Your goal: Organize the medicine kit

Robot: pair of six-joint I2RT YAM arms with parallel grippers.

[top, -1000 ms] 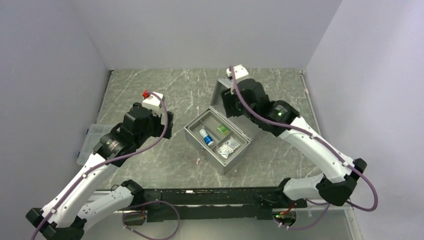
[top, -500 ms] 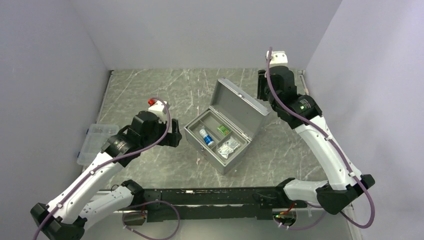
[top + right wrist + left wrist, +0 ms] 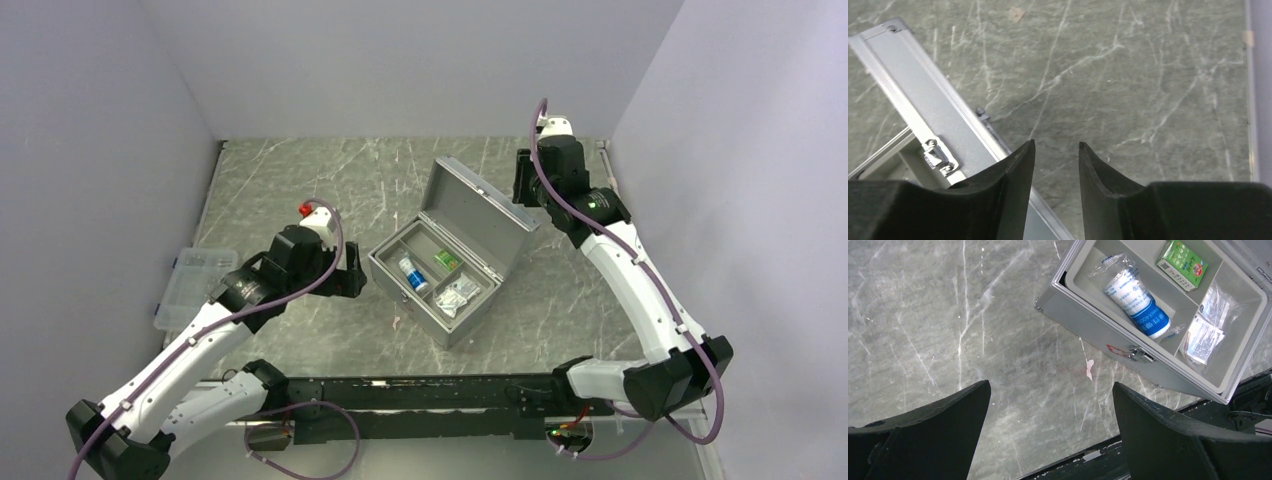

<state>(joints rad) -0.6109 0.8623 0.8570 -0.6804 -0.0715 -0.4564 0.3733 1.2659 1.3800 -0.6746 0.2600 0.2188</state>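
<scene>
medicine kit [image 3: 405, 298] seen open on the tabletop [image 3: 300, 190], supplies [image 3: 1138, 305] sorted inside; closing the lid [image 3: 480, 205] is judged remaining. left gripper [image 3: 1050, 390] spread wide, right gripper [image 3: 1055, 150] narrow, both empty.

**Left arm** [image 3: 185, 348]: white links, black joints. Base sits at 7 o'clock of the overhead view. The arm reaches toward 1 o'clock, and its wrist lies at about 9 o'clock of the view centre.

**Left claw** [image 3: 1048, 390]: tilted downward, facing 3 o'clock in the overhead view. Its two dark fingers [image 3: 933, 427] are spread as wide as they go, with nothing between them.

**Right arm** [image 3: 640, 290]: same build. Base sits at 5 o'clock. It stretches long toward 11 o'clock, with the wrist far out at about 2 o'clock. A green light [image 3: 591, 202] glows on an upper joint.

**Right claw** [image 3: 1055, 145]: tilted well off straight down, facing 9 o'clock in the overhead view. Its fingers [image 3: 998, 192] stand close together with a narrow gap, tips not touching, and grip nothing.
</scene>
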